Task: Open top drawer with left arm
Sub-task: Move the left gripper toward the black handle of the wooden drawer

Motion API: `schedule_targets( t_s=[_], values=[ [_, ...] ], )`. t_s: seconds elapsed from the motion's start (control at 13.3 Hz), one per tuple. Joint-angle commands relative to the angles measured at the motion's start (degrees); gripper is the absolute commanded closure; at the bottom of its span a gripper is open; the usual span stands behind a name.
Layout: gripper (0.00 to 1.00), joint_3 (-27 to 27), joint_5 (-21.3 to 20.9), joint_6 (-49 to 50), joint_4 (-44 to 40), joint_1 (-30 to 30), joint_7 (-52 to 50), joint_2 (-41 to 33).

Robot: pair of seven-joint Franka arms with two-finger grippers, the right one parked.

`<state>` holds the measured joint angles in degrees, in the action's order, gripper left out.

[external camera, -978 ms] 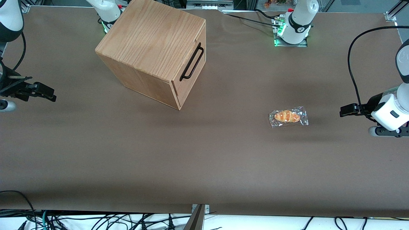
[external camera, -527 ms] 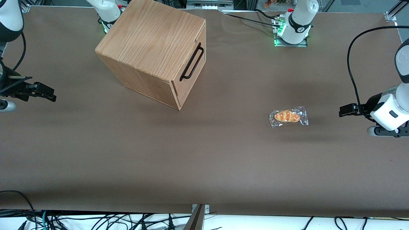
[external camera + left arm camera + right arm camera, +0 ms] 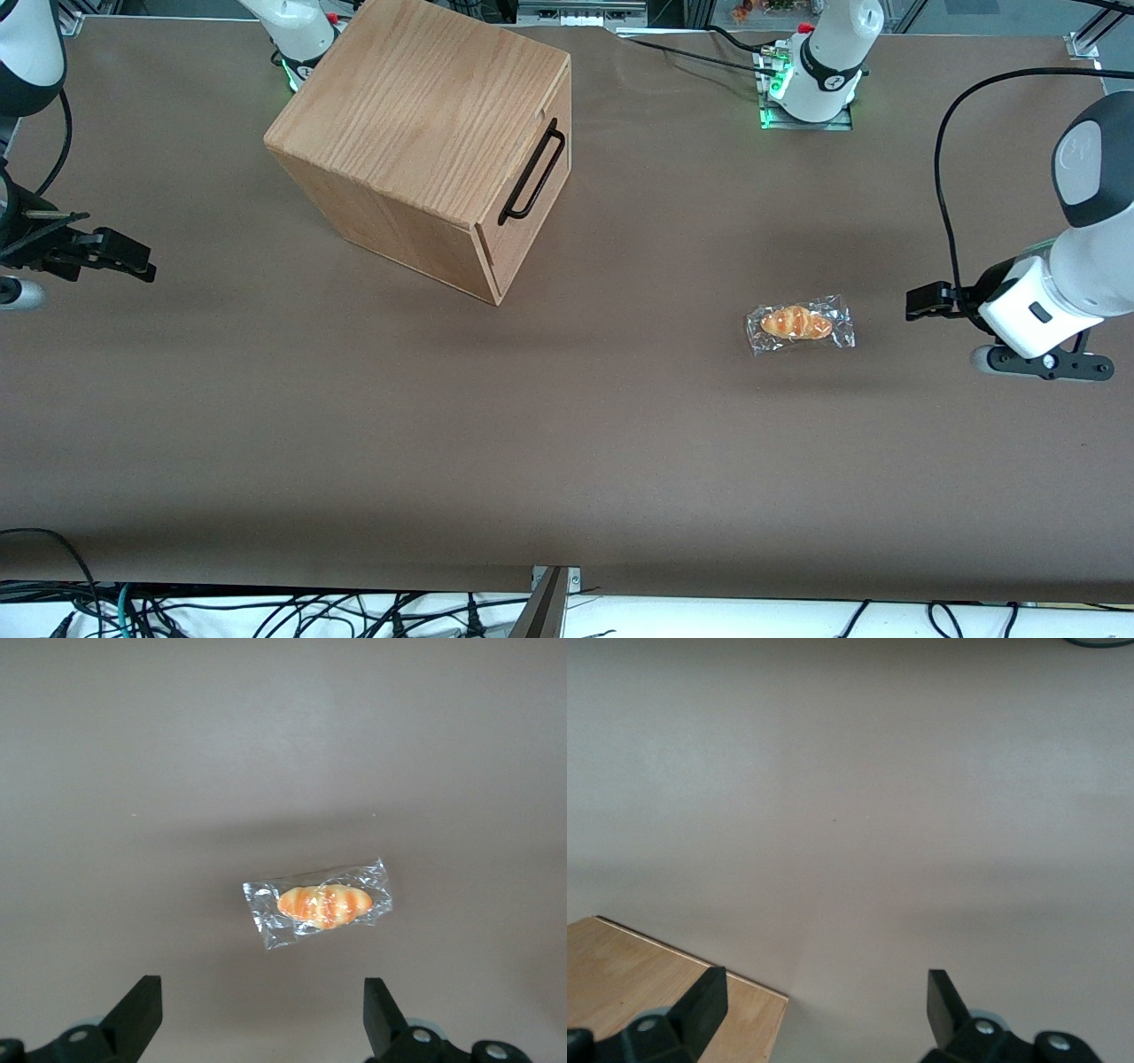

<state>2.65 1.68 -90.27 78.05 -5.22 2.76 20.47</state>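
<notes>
The oak cabinet [image 3: 425, 146] stands on the brown bench [image 3: 567, 443], turned at an angle, toward the parked arm's end and well away from the front camera. Its top drawer [image 3: 529, 190] is shut, the front lying flush with the cabinet's face, and the long black bar handle [image 3: 532, 174] runs across that front with nothing touching it. Only a thin seam shows near the cabinet's nearest corner, so how many drawers lie below it is hard to make out from this angle.

The left arm [image 3: 1076, 257] reaches in from the working arm's end of the bench, its white wrist tilted and its small black gripper [image 3: 921, 304] held above the bench surface, well apart from the cabinet. In the left wrist view the gripper [image 3: 257, 1019] has its two fingers [image 3: 137, 1014] spread wide with nothing between them.

A small bread roll in a clear wrapper [image 3: 800, 323] lies flat on the bench, between the gripper and the cabinet and much closer to the gripper. In the left wrist view the roll [image 3: 321, 904] sits on bare bench, apart from both fingers.
</notes>
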Motion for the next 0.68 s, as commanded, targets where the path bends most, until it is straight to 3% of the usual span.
schedule_targets(
  t_s=[0.0, 0.45, 0.6],
  values=[
    [0.0, -2.4, 0.4, 2.6, 0.4, -0.3, -0.4, -1.0],
    [0.0, -10.8, 2.2, 4.3, 0.6, -0.4, -1.2, -0.3],
    [0.0, -14.3, 3.1, 4.3, 0.7, -0.8, -6.6, -0.1]
  ],
)
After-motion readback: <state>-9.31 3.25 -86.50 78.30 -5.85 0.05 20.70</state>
